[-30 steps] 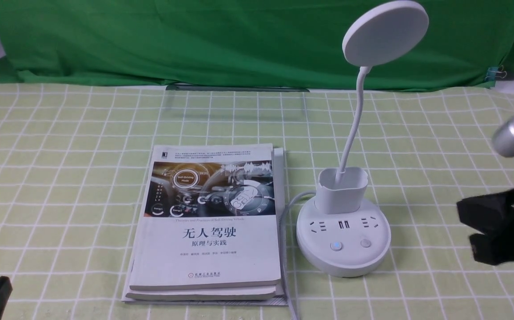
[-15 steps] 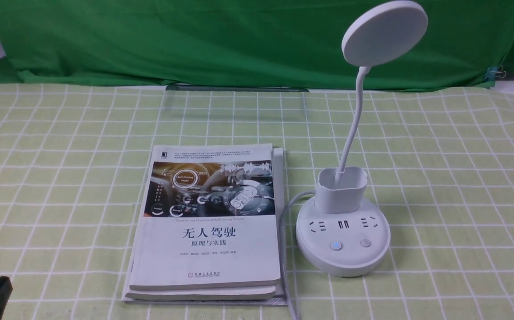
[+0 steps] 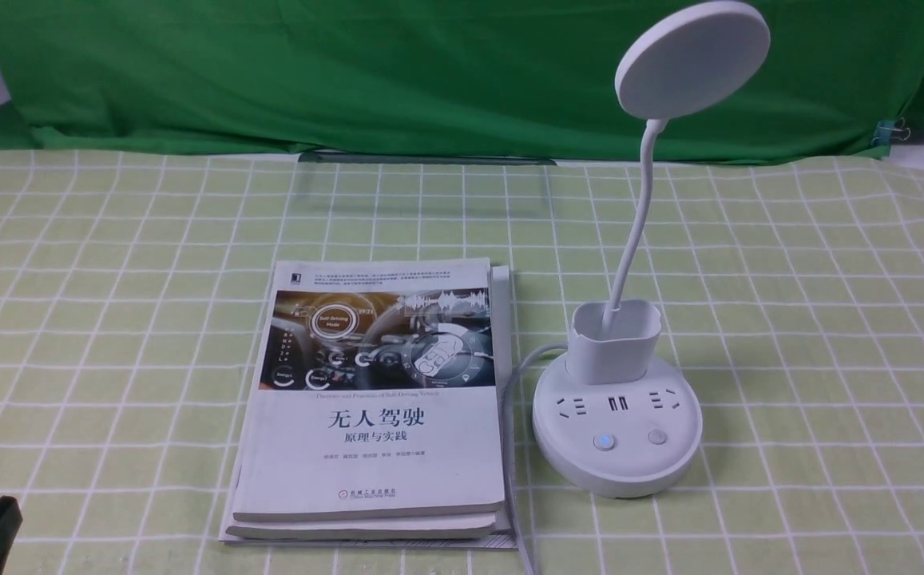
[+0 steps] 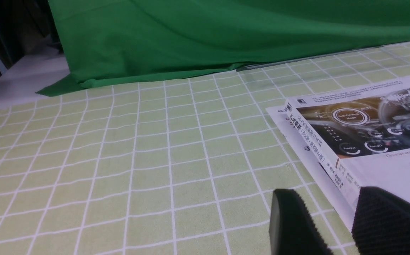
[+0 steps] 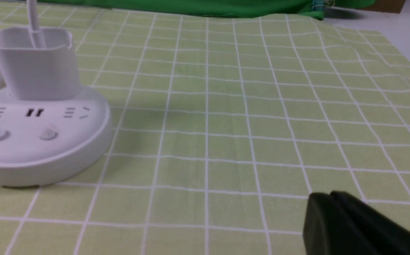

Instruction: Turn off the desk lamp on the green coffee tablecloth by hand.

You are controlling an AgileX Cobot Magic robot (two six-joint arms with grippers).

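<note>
The white desk lamp stands on the green coffee tablecloth point(image 3: 789, 319) at centre right. Its round base point(image 3: 617, 455) carries sockets and two buttons; the left button point(image 3: 604, 441) shows a small blue glow. The square cup holder point(image 3: 615, 343), the thin neck and the disc head point(image 3: 693, 60) rise above it. The base also shows in the right wrist view point(image 5: 38, 152). My right gripper point(image 5: 327, 198) is shut and empty, well above the cloth, apart from the base and out of the front view. My left gripper point(image 4: 327, 198) is open and empty beside the books.
A stack of books point(image 3: 374, 399) lies just left of the lamp base and shows in the left wrist view point(image 4: 368, 134). The lamp's white cable point(image 3: 509, 479) runs along the books' right edge. A dark green backdrop point(image 3: 350, 72) hangs behind the table.
My right gripper was at the right edge of the front view one second ago and has withdrawn out of that view. The lamp, the books and my left gripper have not moved.
</note>
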